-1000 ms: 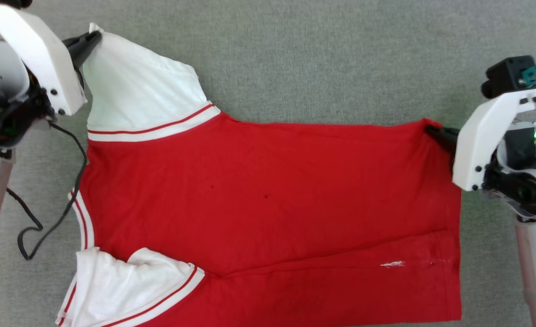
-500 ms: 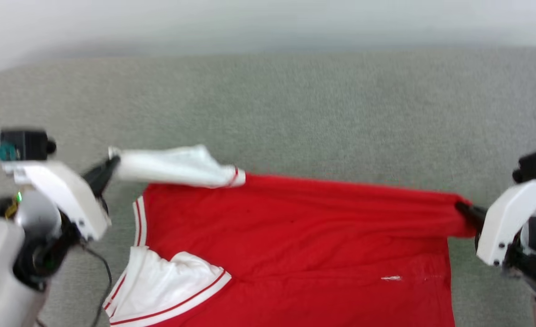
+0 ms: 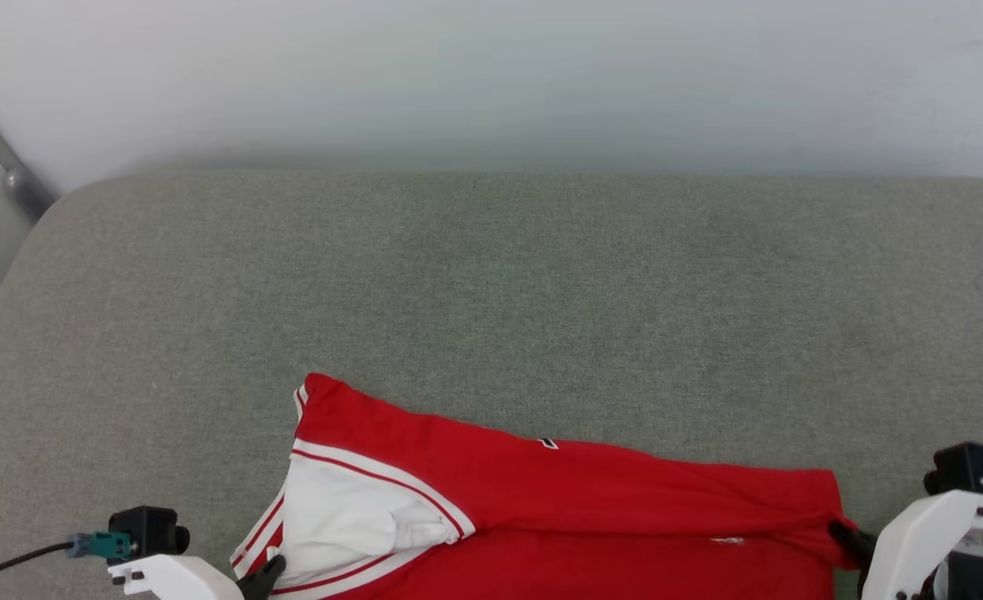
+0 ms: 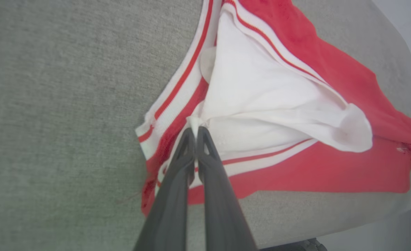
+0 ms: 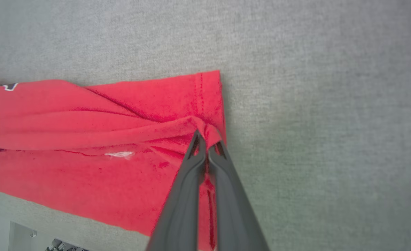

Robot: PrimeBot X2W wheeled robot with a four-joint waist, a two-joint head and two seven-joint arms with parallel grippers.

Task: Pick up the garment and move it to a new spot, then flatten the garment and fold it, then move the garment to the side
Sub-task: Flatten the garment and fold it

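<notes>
**Garment at the near edge, held at both ends.** The garment (image 3: 591,500) lies low on the grey pad (image 3: 491,275), close to its front edge. Its long axis runs left to right, from one gripper to the other.

- **Left gripper** (image 4: 195,129): the fingers are pressed together on a pinch of the white sleeve (image 4: 261,90), just beside the striped trim (image 4: 177,90).
- **Right gripper** (image 5: 205,137): the fingers are clamped the same way on a bunched corner of the red hem (image 5: 209,97).

From both pinch points the cloth spreads forward, away from you and toward the wall (image 3: 491,75). The far fold sits beyond the fingertips, and open pad lies past it. The two grippers sit at about the same depth, so neither arm is nearer.

Whatever you do next likely turns on that symmetry. Move both ends together and the long axis stays parallel to the pad's front edge. Lead with one arm and the fold probably skews.
</notes>
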